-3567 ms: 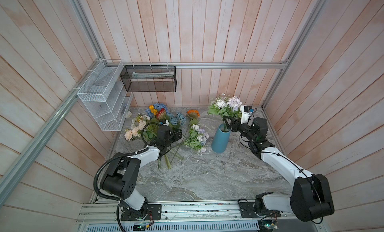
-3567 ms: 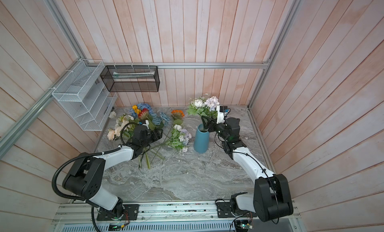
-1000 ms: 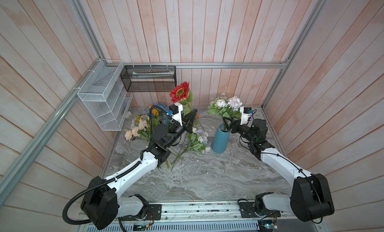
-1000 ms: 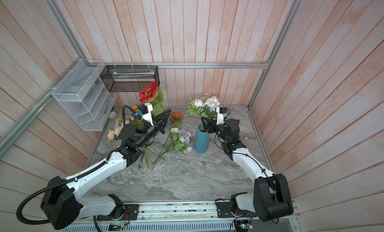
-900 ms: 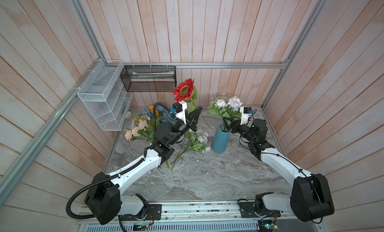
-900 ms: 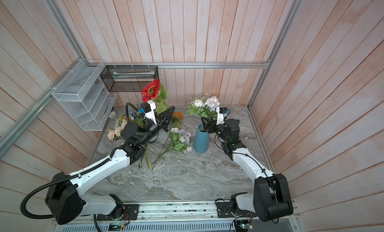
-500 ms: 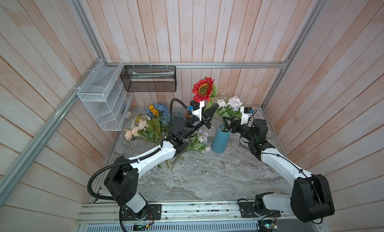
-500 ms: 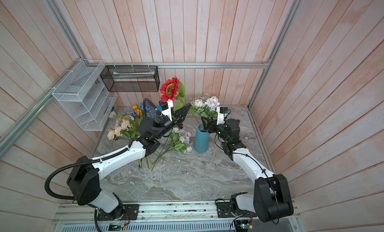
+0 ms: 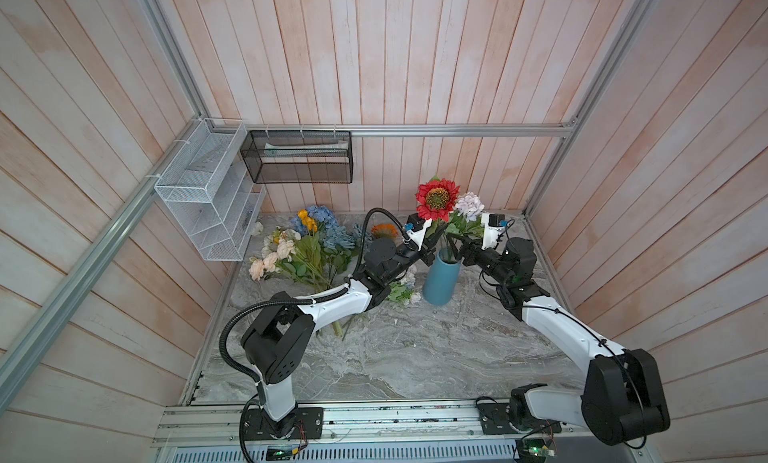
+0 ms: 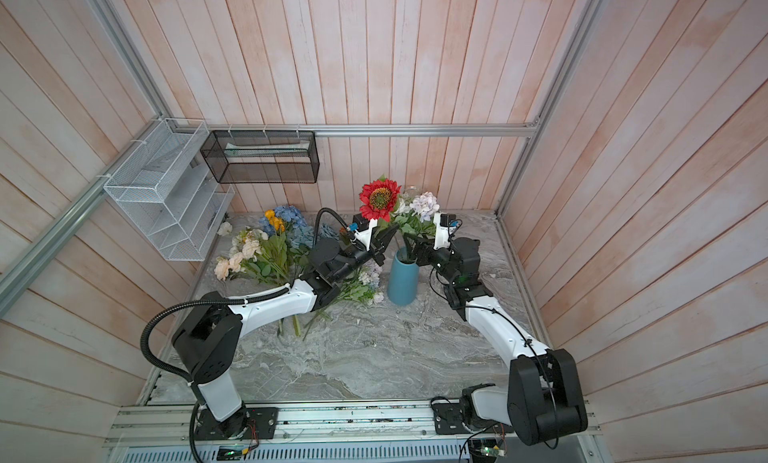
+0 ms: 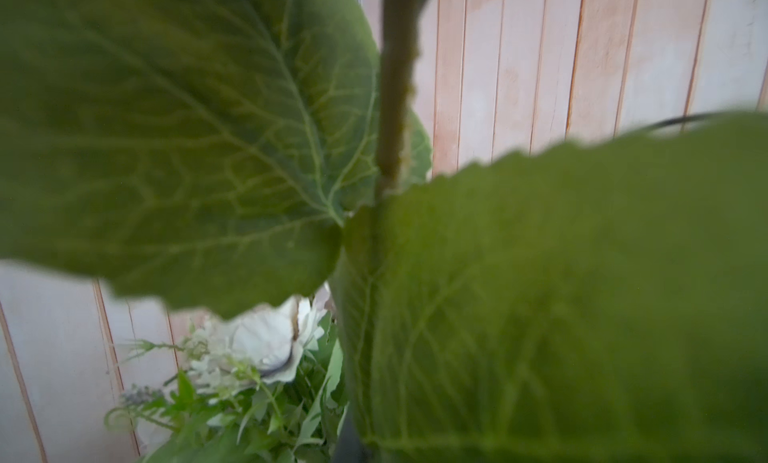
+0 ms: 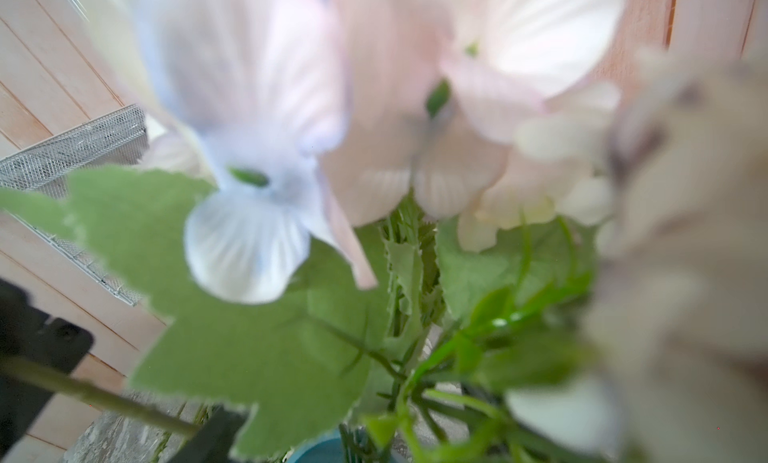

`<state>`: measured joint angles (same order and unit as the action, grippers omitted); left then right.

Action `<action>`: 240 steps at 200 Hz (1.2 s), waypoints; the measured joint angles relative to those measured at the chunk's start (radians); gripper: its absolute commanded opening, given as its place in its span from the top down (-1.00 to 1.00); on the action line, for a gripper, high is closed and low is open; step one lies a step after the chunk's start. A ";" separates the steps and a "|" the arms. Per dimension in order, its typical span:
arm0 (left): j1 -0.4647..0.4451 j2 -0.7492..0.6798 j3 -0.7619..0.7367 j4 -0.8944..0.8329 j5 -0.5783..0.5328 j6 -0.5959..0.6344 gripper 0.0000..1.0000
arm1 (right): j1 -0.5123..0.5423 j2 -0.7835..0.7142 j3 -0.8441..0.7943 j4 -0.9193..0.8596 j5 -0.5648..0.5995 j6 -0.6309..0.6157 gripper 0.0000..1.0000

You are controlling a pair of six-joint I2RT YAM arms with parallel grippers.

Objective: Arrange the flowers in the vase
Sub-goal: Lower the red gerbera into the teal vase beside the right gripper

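Step in hand: putting the red flower (image 9: 437, 199) in. Left pincer (image 9: 429, 249) is clamped on its stem, just left of the blue vase (image 9: 442, 282) mouth. Next move: steer the stem end down into the mouth. Right pincer (image 9: 457, 245) has its jaws apart beside the stems in the vase. Loose flowers (image 9: 307, 249) lie far-left on the table (image 9: 415, 357). No readable writing.

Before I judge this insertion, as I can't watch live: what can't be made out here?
Left gripper hold on the red flower: leaves fill the left wrist view; too small in top views.
Vase mouth: under foliage in both top views; nearly cut off, blurred, in the right wrist view.
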<state>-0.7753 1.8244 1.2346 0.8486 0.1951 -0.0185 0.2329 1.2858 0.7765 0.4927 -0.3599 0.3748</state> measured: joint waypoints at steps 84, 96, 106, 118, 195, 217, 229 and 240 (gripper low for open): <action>-0.003 0.062 0.019 -0.094 0.006 -0.009 1.00 | 0.000 -0.052 -0.028 -0.038 0.000 -0.039 -0.40; -0.008 0.067 0.019 -0.108 0.006 -0.009 1.00 | 0.000 -0.055 -0.032 -0.045 0.005 -0.043 -0.40; -0.012 0.068 0.019 -0.120 0.006 -0.008 0.98 | -0.003 -0.055 -0.035 -0.048 0.009 -0.045 -0.40; -0.018 0.068 0.019 -0.132 0.006 -0.008 0.89 | -0.003 -0.055 -0.038 -0.052 0.013 -0.046 -0.40; -0.024 0.024 -0.006 -0.253 -0.002 -0.039 -0.44 | -0.011 -0.065 -0.045 -0.090 0.042 -0.061 -0.40; -0.027 -0.030 -0.052 -0.304 -0.005 -0.055 -0.44 | -0.008 -0.071 -0.045 -0.089 0.024 -0.061 -0.41; -0.029 -0.059 -0.071 -0.330 -0.012 -0.061 -0.44 | -0.006 -0.077 -0.045 -0.089 0.008 -0.061 -0.43; -0.029 -0.080 -0.076 -0.349 -0.017 -0.065 -0.44 | -0.006 -0.084 -0.051 -0.087 -0.012 -0.061 -0.45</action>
<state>-0.8043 1.7439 1.1584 0.4992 0.1780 -0.0834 0.2268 1.2022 0.7258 0.4061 -0.3721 0.3138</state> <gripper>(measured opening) 0.722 0.714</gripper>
